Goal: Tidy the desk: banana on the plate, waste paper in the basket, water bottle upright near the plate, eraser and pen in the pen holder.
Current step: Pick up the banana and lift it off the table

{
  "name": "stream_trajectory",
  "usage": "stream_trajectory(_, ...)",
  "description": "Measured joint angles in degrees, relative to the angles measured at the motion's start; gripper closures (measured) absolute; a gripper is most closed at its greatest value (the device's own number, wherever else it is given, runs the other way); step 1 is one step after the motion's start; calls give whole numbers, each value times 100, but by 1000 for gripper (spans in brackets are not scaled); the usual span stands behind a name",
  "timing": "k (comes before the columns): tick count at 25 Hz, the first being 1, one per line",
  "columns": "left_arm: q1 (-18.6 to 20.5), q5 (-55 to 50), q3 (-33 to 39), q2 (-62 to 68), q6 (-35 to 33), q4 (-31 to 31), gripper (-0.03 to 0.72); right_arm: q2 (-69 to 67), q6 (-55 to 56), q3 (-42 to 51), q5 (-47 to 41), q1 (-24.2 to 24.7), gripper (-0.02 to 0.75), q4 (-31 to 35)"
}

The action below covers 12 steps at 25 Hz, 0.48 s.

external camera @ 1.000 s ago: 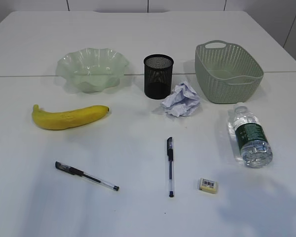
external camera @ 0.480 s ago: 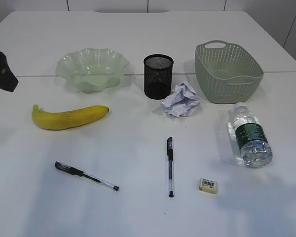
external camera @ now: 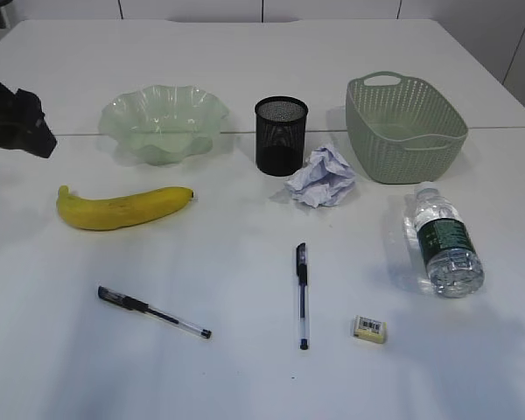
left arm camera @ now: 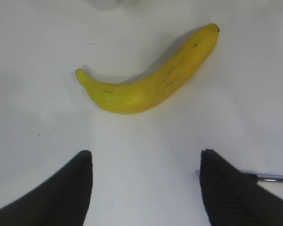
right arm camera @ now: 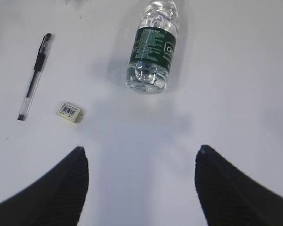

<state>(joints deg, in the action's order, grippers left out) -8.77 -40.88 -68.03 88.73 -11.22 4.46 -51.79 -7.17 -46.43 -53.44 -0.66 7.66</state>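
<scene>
The left hand (external camera: 16,122) has come further into the exterior view since half a second ago, now lower and a little more to the right at the left edge, above the tabletop (external camera: 245,376); a second ago it was not in view at all. In its wrist view its fingers (left arm camera: 68,193) are spread apart, empty, over the banana (left arm camera: 151,80). The right hand (right arm camera: 141,188) is likewise released and holds nothing, with the lying water bottle (right arm camera: 152,47), eraser (right arm camera: 69,111) and a pen (right arm camera: 34,77) ahead of it. Nothing on the tabletop has shifted: the banana lies in front of the plate (external camera: 162,122), the waste paper (external camera: 322,178) between pen holder (external camera: 281,136) and basket (external camera: 402,127), and a second pen (external camera: 153,311) below the banana.
</scene>
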Motion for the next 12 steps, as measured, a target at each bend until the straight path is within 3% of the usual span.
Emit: stream_trajectory(12,0,-952,-1309,1188,-862,98,158,-50,-115,-9,-120,-60,217,523)
